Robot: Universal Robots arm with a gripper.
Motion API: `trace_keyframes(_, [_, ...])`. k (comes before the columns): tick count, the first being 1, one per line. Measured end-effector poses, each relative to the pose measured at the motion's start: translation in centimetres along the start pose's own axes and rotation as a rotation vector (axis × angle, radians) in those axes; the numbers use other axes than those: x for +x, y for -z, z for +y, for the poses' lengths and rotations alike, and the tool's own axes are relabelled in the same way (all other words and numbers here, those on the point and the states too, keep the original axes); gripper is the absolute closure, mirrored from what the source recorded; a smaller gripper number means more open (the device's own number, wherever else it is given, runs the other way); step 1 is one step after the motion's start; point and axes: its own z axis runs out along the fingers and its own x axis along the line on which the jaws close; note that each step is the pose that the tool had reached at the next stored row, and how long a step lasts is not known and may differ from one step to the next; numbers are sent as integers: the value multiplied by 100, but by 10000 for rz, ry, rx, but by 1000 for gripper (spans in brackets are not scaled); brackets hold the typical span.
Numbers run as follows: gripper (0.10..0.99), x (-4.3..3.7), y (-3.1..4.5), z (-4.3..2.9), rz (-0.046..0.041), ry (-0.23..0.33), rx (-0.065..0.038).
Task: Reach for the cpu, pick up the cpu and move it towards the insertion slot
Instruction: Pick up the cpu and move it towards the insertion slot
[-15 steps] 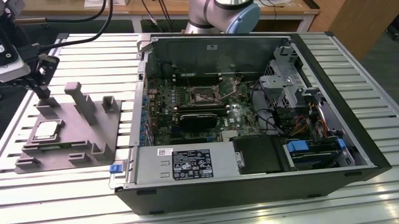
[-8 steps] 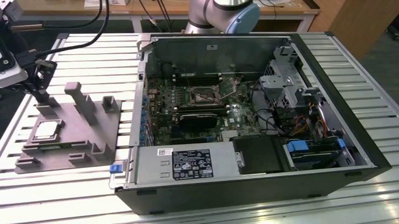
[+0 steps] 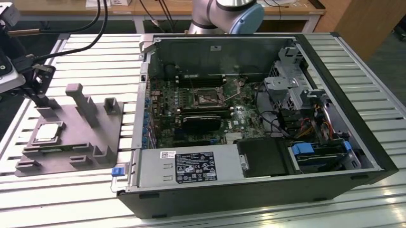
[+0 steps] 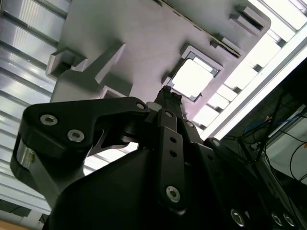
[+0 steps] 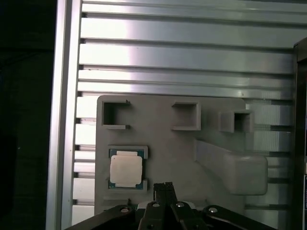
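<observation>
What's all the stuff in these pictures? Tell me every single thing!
cpu: one, silvery-beige, lying in a recess of the tray.
tray: one, grey plastic, on the table at the exterior view's left.
insertion slot: one, dark with a silver frame, on the board inside the computer case.
computer case: one, black, open, in the middle of the table.
table: one, silver slats, under everything.
robot arm: one, grey and blue, beyond the case.
end effector: one, black, shut, over the tray next to the cpu, holding nothing.
</observation>
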Motion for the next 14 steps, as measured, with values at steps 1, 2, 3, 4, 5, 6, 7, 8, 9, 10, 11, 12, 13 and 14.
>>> trace_keyframes(1, [980, 16, -9, 0, -25, 1, 1])
trace_keyframes(2, [980, 32, -18, 0, -58, 2, 1])
trace_keyframes(3, [980, 47, -28, 0, -91, 3, 2])
trace_keyframes(4, [980, 62, -38, 0, -127, 5, 2])
trace_keyframes(5, [980, 78, -48, 0, -165, 7, 3])
trace_keyframes(6, [980, 94, -56, 0, -211, 9, 3])
trace_keyframes(7, [980, 110, -63, 0, -257, 11, 4])
trace_keyframes(8, [980, 126, -70, -1, -300, 13, 6])
trace_keyframes(9, [980, 143, -78, -1, -343, 15, 7])
trace_keyframes(10, [980, 163, -88, -1, -386, 17, 7])
trace_keyframes(11, [980, 181, -96, 0, -421, 18, 8])
trace_keyframes(12, [980, 201, -106, -1, -454, 20, 9])
trace_keyframes(13, [980, 221, -116, 0, -485, 21, 9])
trace_keyframes(14, [980, 241, -128, 0, -513, 23, 10])
